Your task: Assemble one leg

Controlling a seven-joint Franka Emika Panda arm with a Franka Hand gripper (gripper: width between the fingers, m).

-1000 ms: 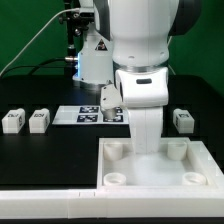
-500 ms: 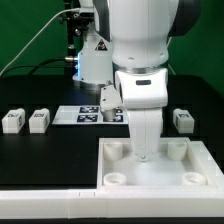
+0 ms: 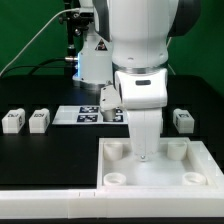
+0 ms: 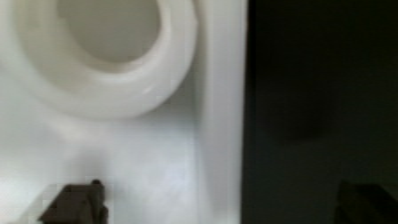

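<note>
The large white tabletop (image 3: 152, 180) lies at the front of the exterior view's right, with round sockets at its corners. Three small white legs stand on the black table: two on the exterior view's left (image 3: 13, 121) (image 3: 40, 120) and one on its right (image 3: 183, 121). My gripper (image 3: 146, 155) points straight down at the tabletop's far part, between its two far sockets. In the wrist view my gripper (image 4: 222, 205) is open and holds nothing. One fingertip (image 4: 75, 204) is over the white tabletop (image 4: 178, 140) and the other is over the black table. A round socket (image 4: 107, 40) shows close by.
The marker board (image 3: 85, 115) lies behind the arm, left of centre in the exterior view. A white rail (image 3: 50, 200) runs along the table's front edge. Dark camera gear stands at the back (image 3: 75, 40).
My gripper has come down a little toward the tabletop between one second ago and half a second ago. It has stayed still since. The legs have not moved.
</note>
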